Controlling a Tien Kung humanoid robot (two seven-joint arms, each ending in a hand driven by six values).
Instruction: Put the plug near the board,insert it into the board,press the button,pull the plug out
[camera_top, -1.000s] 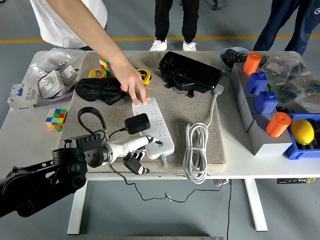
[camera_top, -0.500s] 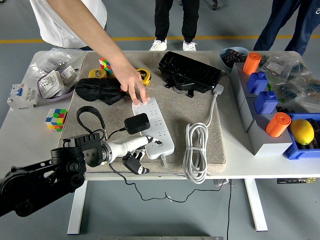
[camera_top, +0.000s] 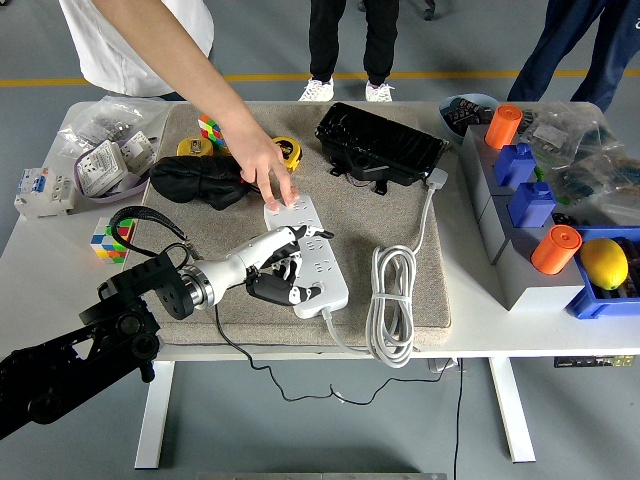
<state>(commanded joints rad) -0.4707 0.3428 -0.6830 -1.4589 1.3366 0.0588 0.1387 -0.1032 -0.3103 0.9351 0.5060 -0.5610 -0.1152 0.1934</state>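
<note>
Power strip on mat mid-table, coiled cable to its right, Rubik's cube left of mat.

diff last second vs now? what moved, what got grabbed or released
The left hand moved up and forward over the power strip, and now covers the black plug adapter, which had sat in plain view on the strip. Its fingers curl over that spot; whether they grip the adapter cannot be told. The black cable loop shifted left. The person's hand stayed pressed on the strip's far end; the strip itself did not move.
</note>
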